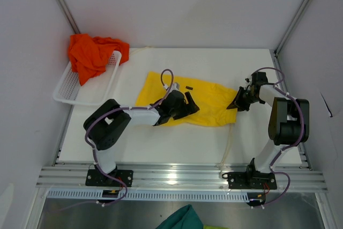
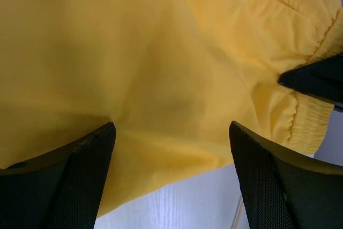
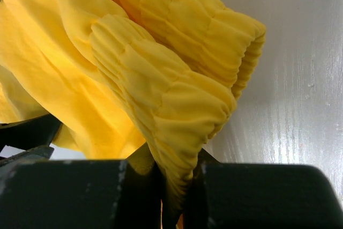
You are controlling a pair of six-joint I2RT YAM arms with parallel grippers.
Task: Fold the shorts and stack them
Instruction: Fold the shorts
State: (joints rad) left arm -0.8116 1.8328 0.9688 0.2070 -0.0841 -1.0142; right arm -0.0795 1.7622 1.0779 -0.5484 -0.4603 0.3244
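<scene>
Elastic waistband of yellow shorts (image 3: 161, 89) pinched tight in right gripper (image 3: 172, 194); fabric bunches up and left, white tabletop (image 3: 300, 79) at right.

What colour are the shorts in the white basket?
Those shorts are bright orange-red; the top view shows them best.

A white mesh basket (image 1: 67, 87) sits at the white table's (image 1: 161, 146) far-left corner. Below the near rail (image 1: 182, 176) — a crumpled teal-green cloth (image 1: 179, 219).

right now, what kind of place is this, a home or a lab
Probably a robotics lab cell: left arm and right arm bolted to an aluminium rail, plain white walls, yellow shorts laid on a white table.
</scene>
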